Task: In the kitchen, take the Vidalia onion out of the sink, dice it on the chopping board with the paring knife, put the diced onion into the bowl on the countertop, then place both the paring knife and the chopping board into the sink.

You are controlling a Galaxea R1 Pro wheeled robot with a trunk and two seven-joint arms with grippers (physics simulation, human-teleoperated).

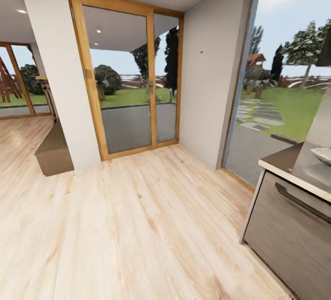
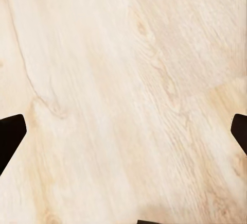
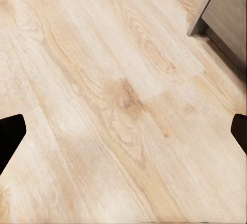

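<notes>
**Q:** While you are on the way, what do your grippers report?

**A:** Nearest first. My left gripper [image 2: 123, 131] hangs over bare pale wood floor [image 2: 128, 54], fingers spread wide with nothing between them; one dark fingertip [image 2: 11, 136] sits at each edge of that wrist view. My right gripper [image 3: 123, 131] is equally spread and empty over the same planks, with the foot of a grey cabinet [image 3: 226, 13] near it.

**Q:** Where are the task's things?

**A:** In the head view, a cabinet front with a dark bar handle [image 1: 301, 201] stands at my right, topped by the countertop [image 1: 280, 159]. A white upturned rim at the frame edge is probably the bowl [image 1: 323, 155] (cropped, so I judge only). Onion, knife, board and sink I cannot place from here.

**Q:** Handling notes for the onion?

**A:** Judgement only: round, firm, with a smooth skin, likely to roll or slip. I would pinch it across its widest part, squarely. The knife is light and thin; take it by the handle. The board is stiff and flat, best gripped at an edge or its slot.

**Q:** Obstacles?

**A:** The cabinet corner [image 1: 257, 171] is close on my right side; turning toward the counter needs clearance there. Farther off: a white wall pillar [image 1: 59, 70], a wood-framed glass door [image 1: 131, 79], then the garden lawn [image 1: 294, 106].
</notes>
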